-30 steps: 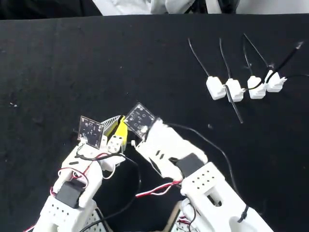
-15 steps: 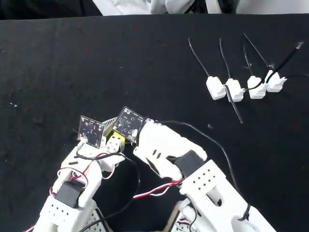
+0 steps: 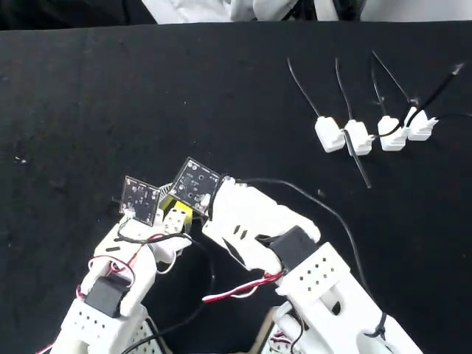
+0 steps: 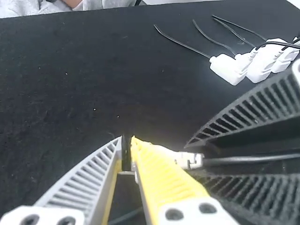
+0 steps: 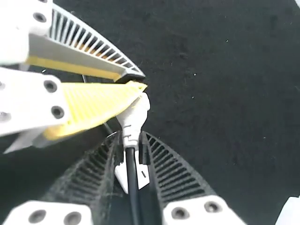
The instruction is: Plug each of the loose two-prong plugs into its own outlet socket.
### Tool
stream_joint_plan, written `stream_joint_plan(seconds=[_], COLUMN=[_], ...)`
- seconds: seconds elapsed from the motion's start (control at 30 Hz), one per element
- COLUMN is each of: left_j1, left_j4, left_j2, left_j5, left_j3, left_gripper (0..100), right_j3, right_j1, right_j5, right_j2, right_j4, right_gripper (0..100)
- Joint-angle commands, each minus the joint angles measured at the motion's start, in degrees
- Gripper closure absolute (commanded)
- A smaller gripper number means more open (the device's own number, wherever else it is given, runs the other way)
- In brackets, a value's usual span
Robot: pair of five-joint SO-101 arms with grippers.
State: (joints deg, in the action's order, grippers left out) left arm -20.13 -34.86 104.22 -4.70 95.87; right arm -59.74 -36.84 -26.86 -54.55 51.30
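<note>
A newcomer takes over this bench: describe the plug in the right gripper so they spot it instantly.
On the black table, find the two white arms at the near edge, then the right gripper with black ribbed fingers. Clamped between them is a white plug trailing a black cable; the four other white pieces lie in a row, far right.

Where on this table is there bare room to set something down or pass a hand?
Free: the table's left half, and the strip between the arms and the row of sockets. Crowded: far right around sockets and cables, and near centre, where left gripper and right gripper meet at the plug.
</note>
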Motion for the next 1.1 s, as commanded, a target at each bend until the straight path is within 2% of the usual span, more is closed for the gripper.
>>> stream_joint_plan(seconds=[0.0, 0.13, 0.87, 1.07], left_j1=[3.47, 6.11, 5.32, 2.95], left_j4=[0.0, 0.09, 0.0, 0.0], left_j2=[0.44, 0.44, 0.44, 0.44], left_j5=[0.35, 0.35, -0.09, -0.09], left_j3=[0.31, 0.22, 0.4, 0.92], left_gripper=[95, 95, 95, 95], right_j3=[3.03, 3.3, 6.99, 7.08], right_j1=[-0.79, -0.79, -1.32, -6.15], right_j5=[-0.44, -0.44, 0.0, 0.09], right_j2=[-1.45, -1.45, -1.1, -1.1], right_j4=[2.2, 2.9, 2.73, 2.9], right_gripper=[98.8, 98.8, 98.8, 98.8])
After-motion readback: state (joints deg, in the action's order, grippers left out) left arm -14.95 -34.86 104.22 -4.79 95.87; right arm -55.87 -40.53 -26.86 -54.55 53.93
